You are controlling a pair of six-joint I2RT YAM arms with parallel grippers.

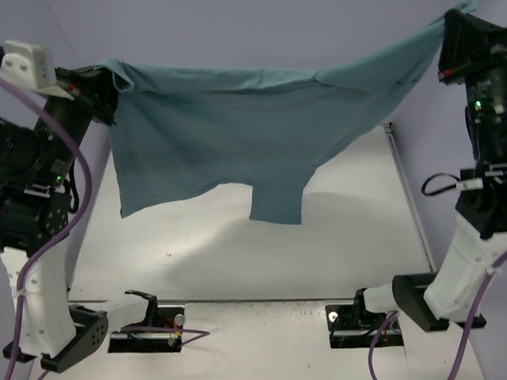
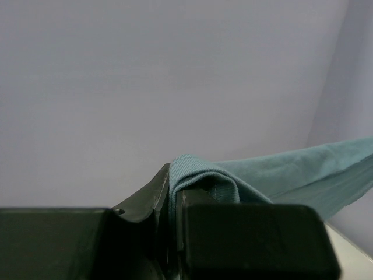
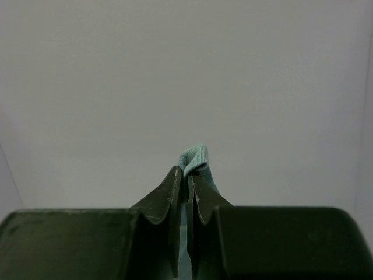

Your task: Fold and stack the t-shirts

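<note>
Top external view: the teal-blue t-shirt (image 1: pixel 206 134) hangs in the air above the surface (image 1: pixel 341 253), stretched like a banner between the two arms; its upper edge runs taut from above the surface's left edge up toward the far right corner, the right end sitting higher in the picture than the left; the body of the cloth droops below that line in soft folds, deepest on the left side, and one short sleeve (image 1: pixel 277 202) dangles lowest, over the middle of the surface; a faint shadow lies on the surface beneath it, and the cloth appears to hang clear of the surface; the left pincer (image 1: pixel 99 85) is closed on the shirt's left end, and the left wrist view shows a ribbed hem bunched over the dark fingers (image 2: pixel 145 198), the rest of the fabric trailing away to the right; the right pincer (image 1: pixel 450 32) is clamped on the opposite end, and in the right wrist view only a small tuft of teal pokes up between its tightly closed jaws; a pale wall (image 1: pixel 261 32) stands behind; purple cables (image 1: pixel 75 182) loop down along both arms toward the near edge.
</note>
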